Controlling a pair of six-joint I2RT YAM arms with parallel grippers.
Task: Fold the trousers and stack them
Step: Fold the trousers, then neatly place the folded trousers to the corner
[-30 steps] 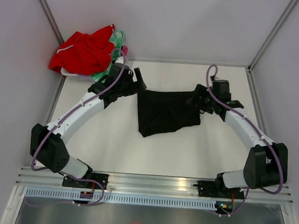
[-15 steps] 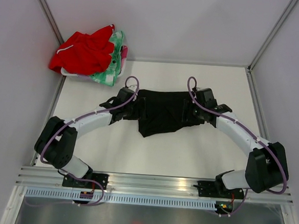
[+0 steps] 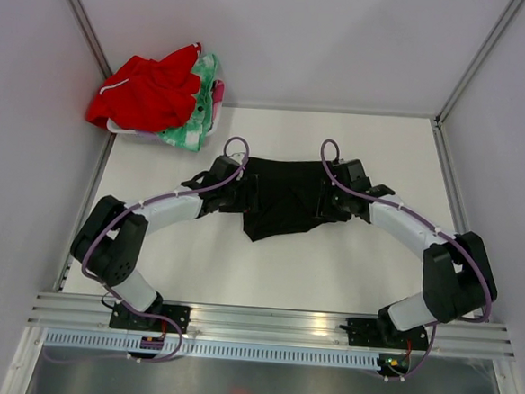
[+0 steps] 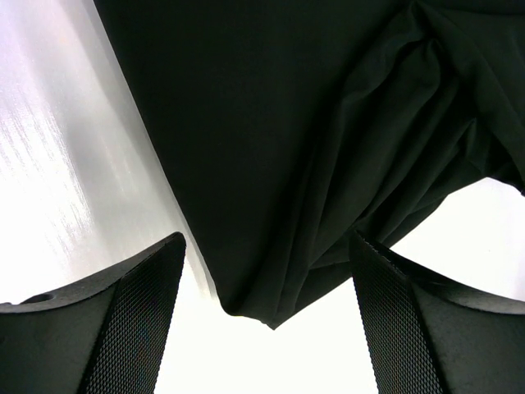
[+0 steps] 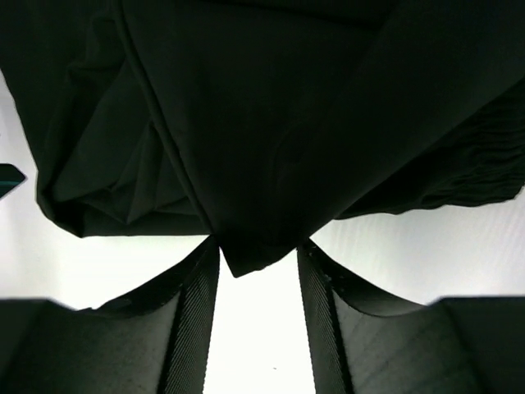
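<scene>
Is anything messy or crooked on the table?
Yes. The black trousers lie in a lopsided bundle, with one corner poking toward the near edge. The red garment is heaped untidily at the far left corner.

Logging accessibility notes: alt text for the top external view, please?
Black trousers lie bunched at centre, the left pincer at their left edge and the right pincer at their right edge. A red garment and green-and-pink cloth are heaped at the far left corner.

The left arm [image 3: 167,210] and right arm [image 3: 403,223] share white links, black joints, purple cables, black cross-hatched fingers [image 4: 135,320].
</scene>
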